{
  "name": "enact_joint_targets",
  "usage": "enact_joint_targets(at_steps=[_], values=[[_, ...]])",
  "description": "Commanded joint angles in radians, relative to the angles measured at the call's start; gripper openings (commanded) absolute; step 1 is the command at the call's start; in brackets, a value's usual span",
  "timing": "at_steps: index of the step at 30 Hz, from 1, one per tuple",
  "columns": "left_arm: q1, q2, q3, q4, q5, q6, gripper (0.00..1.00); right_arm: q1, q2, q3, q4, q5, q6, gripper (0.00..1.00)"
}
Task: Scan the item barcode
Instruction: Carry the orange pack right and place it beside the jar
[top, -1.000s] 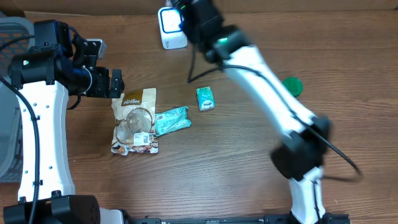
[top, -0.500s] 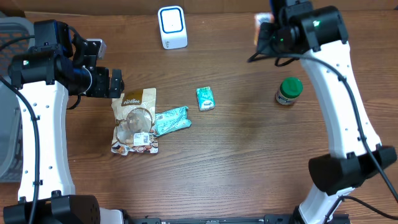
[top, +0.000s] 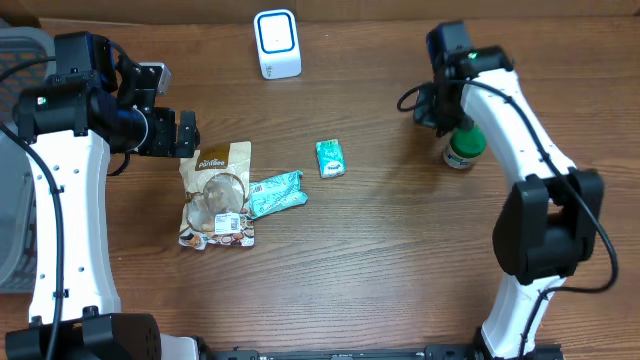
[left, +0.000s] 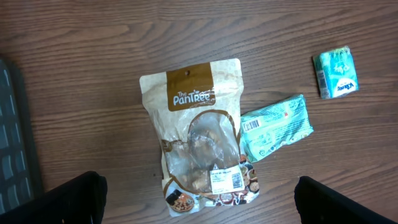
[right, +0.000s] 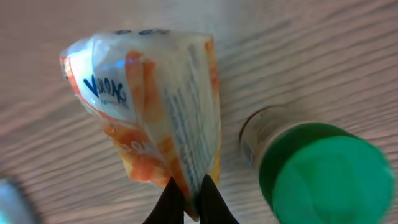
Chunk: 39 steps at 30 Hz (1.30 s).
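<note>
Packet (right: 149, 106): clamped by its edge in right hand (right: 189, 186), well apart from scanner (top: 277, 43); barcode side to be presented squarely, uncrumpled.

scanner (top: 277, 44) sits behind pouch (top: 218, 195) and wrapped bar (top: 275, 193).

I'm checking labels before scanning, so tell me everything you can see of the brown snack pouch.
The brown snack pouch lies flat, front up, on the wooden table. Glossy plastic: a brown band with a hang hole reads The PanTree, over a cream body with a clear window showing pale contents. A white barcode sticker sits near its bottom corner. One side edge meets the teal packet; nothing grips it.
</note>
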Motion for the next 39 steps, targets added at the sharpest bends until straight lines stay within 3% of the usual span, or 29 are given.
enact_joint_targets(at_steps=[1, 24, 35, 39], values=[[-0.002, -0.012, 0.019, 0.003, 0.001, 0.019, 1.0, -0.019, 0.03, -0.036, 0.037, 0.04, -0.009, 0.04], [-0.002, -0.012, 0.019, 0.003, 0.001, 0.019, 1.0, -0.125, 0.083, -0.051, -0.051, 0.039, 0.013, 0.05], [-0.002, -0.012, 0.019, 0.003, 0.0, 0.019, 1.0, -0.126, 0.082, -0.051, -0.056, 0.036, 0.009, 0.41], [-0.002, -0.012, 0.019, 0.003, 0.001, 0.019, 0.99, -0.126, 0.082, -0.021, -0.083, -0.022, 0.009, 0.49]])
